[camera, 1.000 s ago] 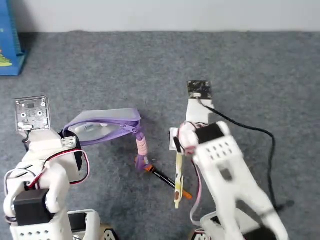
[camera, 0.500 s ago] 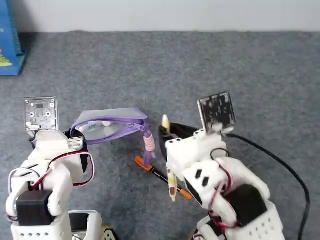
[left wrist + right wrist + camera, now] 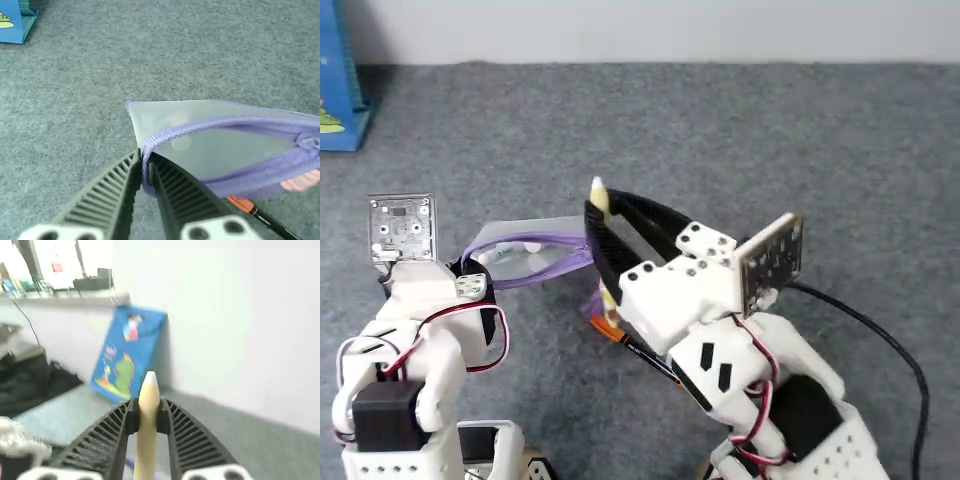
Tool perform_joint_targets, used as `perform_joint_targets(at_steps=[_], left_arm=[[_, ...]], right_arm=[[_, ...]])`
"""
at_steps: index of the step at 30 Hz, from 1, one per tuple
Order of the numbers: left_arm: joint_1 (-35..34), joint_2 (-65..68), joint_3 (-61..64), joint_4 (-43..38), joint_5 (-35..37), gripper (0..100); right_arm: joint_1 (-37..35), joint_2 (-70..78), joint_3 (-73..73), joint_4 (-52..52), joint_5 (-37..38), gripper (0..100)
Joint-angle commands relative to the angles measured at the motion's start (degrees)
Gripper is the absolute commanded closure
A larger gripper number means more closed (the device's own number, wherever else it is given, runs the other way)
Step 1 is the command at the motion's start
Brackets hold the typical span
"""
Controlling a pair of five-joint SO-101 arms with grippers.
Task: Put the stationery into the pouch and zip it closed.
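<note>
No text, number or sign is legible. The blue box [image 3: 131,356] bears cartoon figures, a green dinosaur among them; any lettering on it is too blurred to read. Any print on the pencil [image 3: 638,347], well apart from the blue box, is too small to tell.

From above, the right arm [image 3: 710,300] covers the pouch's [image 3: 525,258] zip end and the far end of the black pen [image 3: 642,350]. The cream pen [image 3: 148,412] is cut off by the right wrist picture's edge, as is the pouch in the left wrist view.
</note>
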Motion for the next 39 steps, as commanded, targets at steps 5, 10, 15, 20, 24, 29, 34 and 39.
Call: perform_joint_targets(at_steps=[5,10,15,20,24,29,34,39], left_arm=[[0.2,0.7,-0.6,-1.3,0.4,99],[0.3,0.4,0.5,-1.6,0.4,99],[0.4,0.4,0.5,-1.6,0.4,99],[0.4,0.4,0.5,-1.6,0.4,99],[0.3,0.4,0.5,-1.6,0.4,99],[0.2,0.4,0.6,-1.6,0.4,99],[0.3,0.4,0.6,-1.6,0.4,99],[0.2,0.4,0.6,-1.6,0.4,99]], right_arm=[[-6.0,-0.8,6.4,-25.4,0.5,99.1],[-7.9,-0.4,11.8,-37.6,0.7,99.1],[-7.9,-0.3,20.0,-47.1,8.4,99.1],[-7.8,2.2,25.0,-56.1,12.8,99.1],[-7.8,7.9,24.5,-61.3,12.9,99.1],[-7.8,13.6,26.5,-63.3,12.9,99.1],[-7.8,13.8,33.3,-62.9,13.6,98.8],[-8.1,13.8,39.4,-62.9,16.5,90.6]])
